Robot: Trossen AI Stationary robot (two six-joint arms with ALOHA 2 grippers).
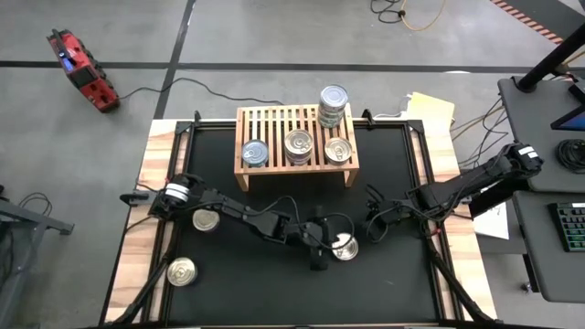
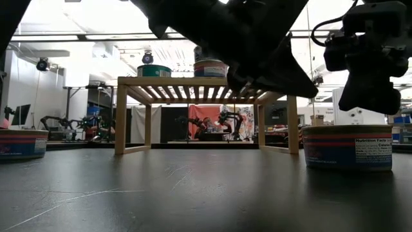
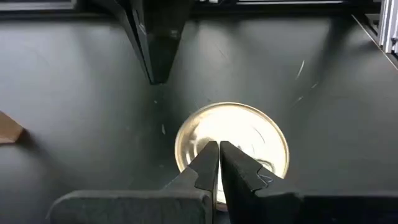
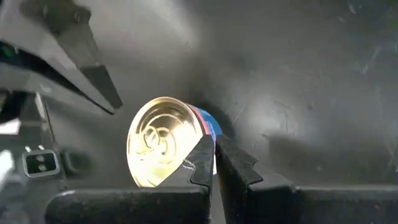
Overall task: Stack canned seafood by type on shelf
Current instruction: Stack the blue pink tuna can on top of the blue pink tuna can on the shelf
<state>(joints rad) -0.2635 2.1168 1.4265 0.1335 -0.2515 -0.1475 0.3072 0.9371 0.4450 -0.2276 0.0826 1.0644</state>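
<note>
The light-wood shelf [image 1: 294, 137] stands at the table's far middle. Its slatted top carries a stack of cans [image 1: 334, 105] at the far right and two single cans [image 1: 299, 144] along the near side, with a stack of two between them. One gold-lidded can [image 1: 345, 248] with a blue and red label [image 4: 208, 124] stands upright on the black mat. My left gripper [image 3: 217, 148] is shut and hovers just over this can's lid [image 3: 239, 134]; in the low view its fingers [image 2: 302, 80] stand clear of the can [image 2: 347, 147]. My right gripper [image 4: 212, 149] is shut, just right of that can.
Two more cans stand on the mat at the left, one at the left arm's elbow [image 1: 206, 219] and one near the front left corner [image 1: 181, 271]. A desk with a keyboard [image 1: 571, 224] lies beyond the table's right edge, and a red tool [image 1: 80, 66] on the floor at the far left.
</note>
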